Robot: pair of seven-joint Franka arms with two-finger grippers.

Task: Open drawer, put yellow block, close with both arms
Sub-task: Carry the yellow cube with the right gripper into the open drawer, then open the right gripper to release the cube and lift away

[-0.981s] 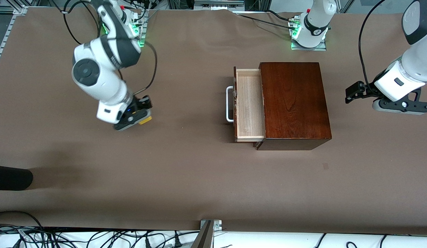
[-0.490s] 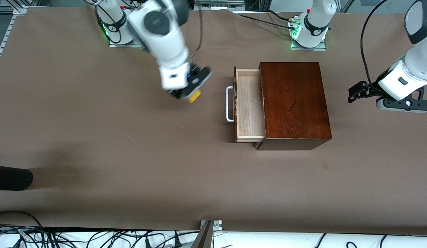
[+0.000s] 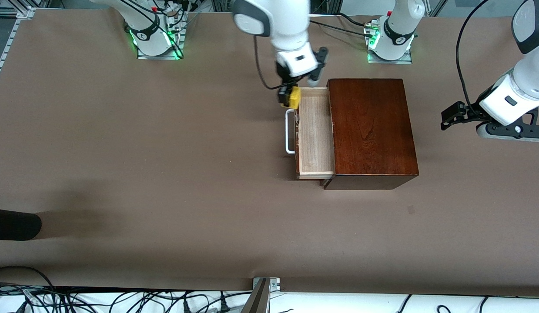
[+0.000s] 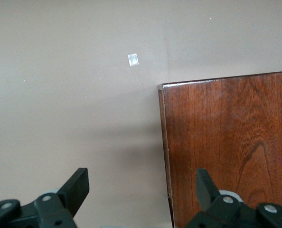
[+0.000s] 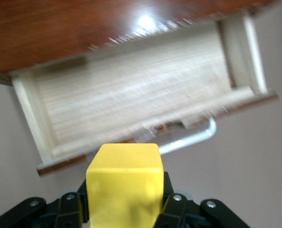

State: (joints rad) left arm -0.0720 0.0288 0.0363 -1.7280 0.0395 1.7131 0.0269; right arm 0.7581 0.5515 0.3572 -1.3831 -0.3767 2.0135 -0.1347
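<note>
Right gripper [image 3: 289, 96] pinches yellow block [image 3: 294, 97]; left gripper [image 4: 141, 187] gapes.

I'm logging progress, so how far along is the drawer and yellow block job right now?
Opening looks done: the drawer stands pulled out of the wooden box, tray bare. In hand: the right gripper, shut on the yellow block, is over the drawer's front edge. The left gripper waits open beside the box. Left: drop the block in, then close.

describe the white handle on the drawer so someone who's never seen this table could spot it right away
Find the glossy dark-brown wooden box in the middle of the table. Its pale wood drawer is pulled out toward the right arm's end. On that drawer's front sits the handle: a thin U-shaped bar, the only white thing on the box.
</note>
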